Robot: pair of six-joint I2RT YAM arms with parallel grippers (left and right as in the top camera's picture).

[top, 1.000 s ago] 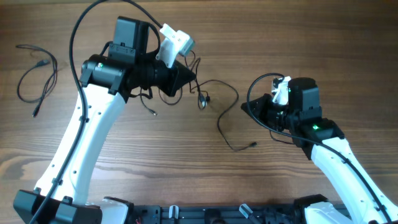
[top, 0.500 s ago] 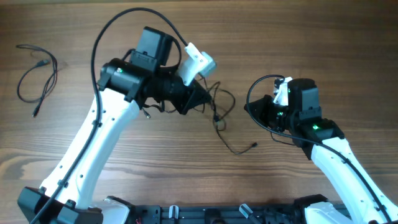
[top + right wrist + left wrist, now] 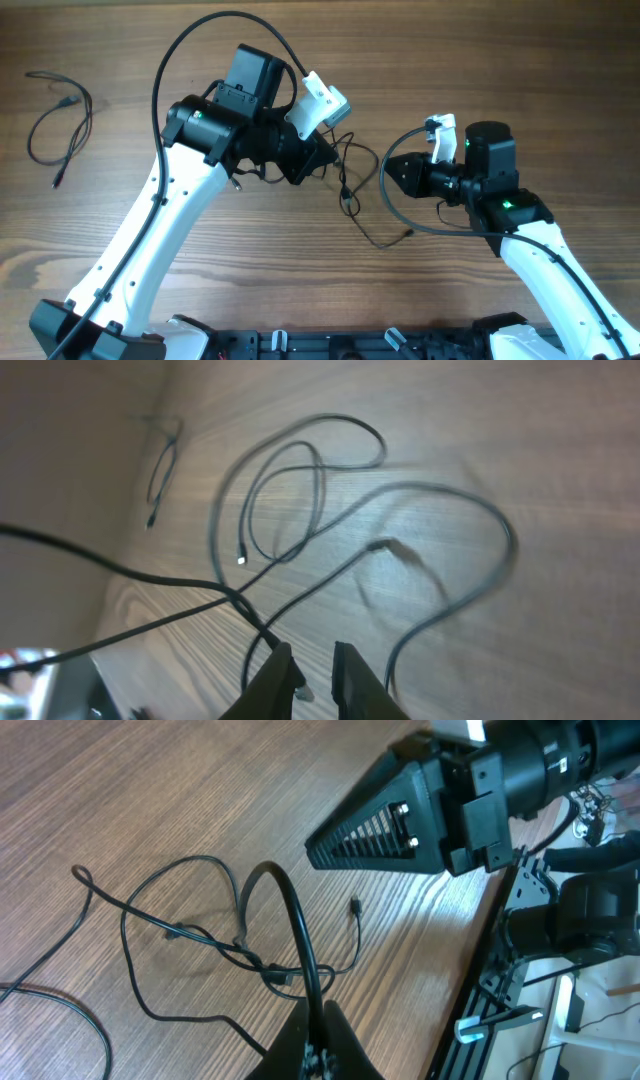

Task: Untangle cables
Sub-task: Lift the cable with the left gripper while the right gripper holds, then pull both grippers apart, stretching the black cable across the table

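Note:
Two thin black cables (image 3: 352, 178) lie tangled on the wood between my arms, with one plug end (image 3: 408, 233) trailing to the right. My left gripper (image 3: 325, 160) is shut on one cable of this bunch. In the left wrist view the held wire arcs up from the closed fingers (image 3: 316, 1045) above the knot (image 3: 255, 960). My right gripper (image 3: 392, 172) points left at the tangle, just right of it. Its fingers (image 3: 312, 675) are slightly apart with nothing between them, above the blurred loops (image 3: 300, 490). A third cable (image 3: 58, 115) lies separate at the far left.
The thick black arm cables (image 3: 400, 215) loop above the left arm (image 3: 200, 30) and in front of the right arm. The black base rail (image 3: 330, 345) runs along the table's near edge. The right gripper's body (image 3: 400, 820) fills the upper right of the left wrist view.
My left gripper has carried its cable to the right, dragging the tangle closer to the right arm. My right gripper has swung left toward the tangle.

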